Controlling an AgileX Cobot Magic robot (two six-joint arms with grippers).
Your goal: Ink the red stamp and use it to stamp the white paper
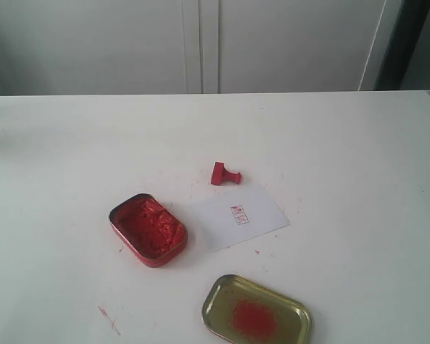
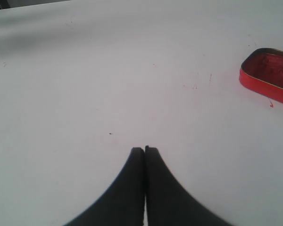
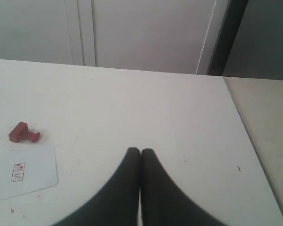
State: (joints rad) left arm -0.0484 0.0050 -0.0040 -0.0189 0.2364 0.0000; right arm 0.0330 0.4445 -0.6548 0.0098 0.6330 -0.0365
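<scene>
The tiny red stamp [image 1: 224, 174] lies tipped on its side on the table, just beyond the far edge of the white paper [image 1: 236, 215]; the right wrist view shows the stamp [image 3: 23, 133] and the paper [image 3: 21, 172] too. The paper carries a small red square imprint [image 1: 239, 214]. Neither gripper appears in the exterior view. My left gripper [image 2: 144, 149] is shut and empty over bare table, away from the ink tin [image 2: 270, 74]. My right gripper [image 3: 140, 151] is shut and empty, well off to the side of the stamp.
An open red tin of red ink paste [image 1: 148, 228] sits left of the paper. Its gold lid [image 1: 256, 311], smeared red inside, lies at the front. The white table [image 1: 358, 186] ends at a right edge [image 3: 247, 141]. White cabinet doors [image 1: 201, 43] stand behind.
</scene>
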